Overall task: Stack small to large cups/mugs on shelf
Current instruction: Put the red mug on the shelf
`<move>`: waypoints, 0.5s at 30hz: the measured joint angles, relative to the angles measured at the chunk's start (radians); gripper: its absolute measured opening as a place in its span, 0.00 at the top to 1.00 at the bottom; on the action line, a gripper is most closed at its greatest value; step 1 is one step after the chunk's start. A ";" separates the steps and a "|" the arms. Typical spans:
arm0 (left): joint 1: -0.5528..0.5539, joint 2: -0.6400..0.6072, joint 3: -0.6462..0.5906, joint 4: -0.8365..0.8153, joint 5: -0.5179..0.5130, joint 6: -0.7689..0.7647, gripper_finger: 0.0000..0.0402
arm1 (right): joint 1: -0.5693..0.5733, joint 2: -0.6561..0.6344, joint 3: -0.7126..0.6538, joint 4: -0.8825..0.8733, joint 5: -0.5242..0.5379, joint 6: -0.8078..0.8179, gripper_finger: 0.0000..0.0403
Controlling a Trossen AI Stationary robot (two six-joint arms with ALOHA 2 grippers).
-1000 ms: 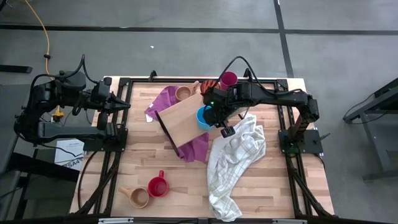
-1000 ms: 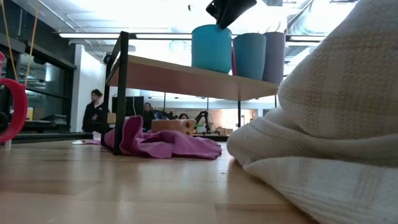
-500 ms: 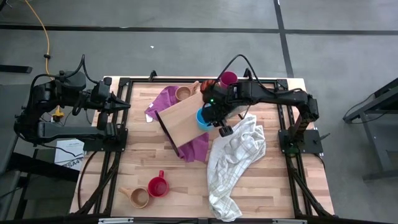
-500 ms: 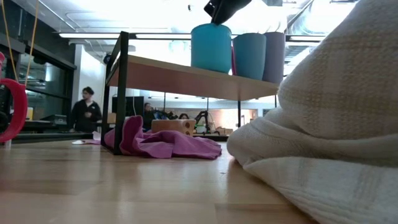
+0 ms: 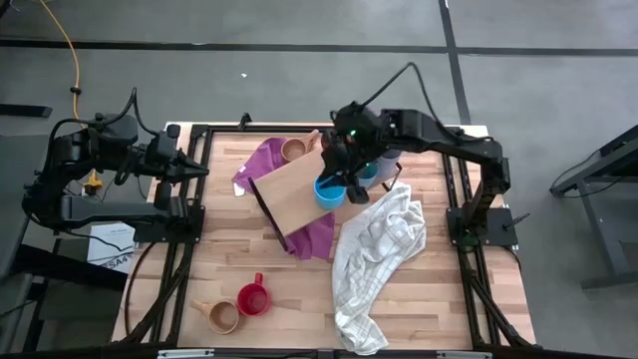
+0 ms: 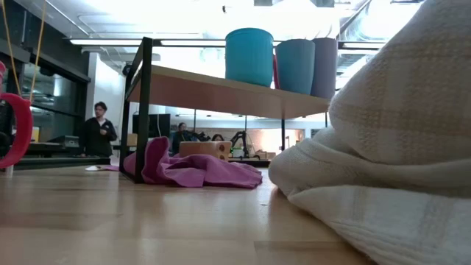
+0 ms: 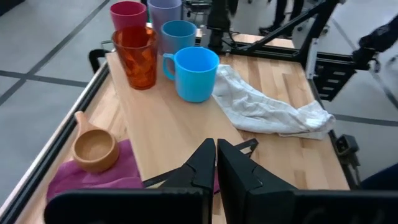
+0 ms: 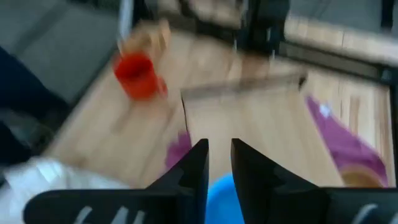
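our right gripper (image 5: pixel 346 178) has lifted off the blue mug (image 5: pixel 327 190), left gripper (image 5: pixel 199 169) parked at tabletop (image 5: pixel 229 259) edge, fingers closed, shelf (image 5: pixel 294 194) mid-tabletop with the mug near the middle of its front edge, right fingers open, empty

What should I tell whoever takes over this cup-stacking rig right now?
Left gripper: shut, empty, parked at the table's left edge.
Right gripper: open, empty, above the bright blue mug on the shelf.
On the shelf: bright blue mug, orange cup, teal cup, lavender cup and magenta cup, side by side, none nested.
Left: a tan mug on the purple cloth; a red mug and a second tan mug at the table's near edge.
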 joint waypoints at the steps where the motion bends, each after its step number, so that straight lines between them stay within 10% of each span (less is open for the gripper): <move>1: 0.000 0.000 0.000 0.000 0.012 0.000 0.99 | 0.000 -0.001 0.023 0.022 -0.020 0.022 0.85; 8: 0.000 0.000 0.000 0.000 0.131 0.022 0.99 | 0.001 -0.002 0.250 0.057 -0.090 0.135 0.88; 15: 0.000 0.000 0.000 0.000 0.239 0.079 0.99 | -0.010 -0.145 0.185 0.192 -0.099 0.255 0.98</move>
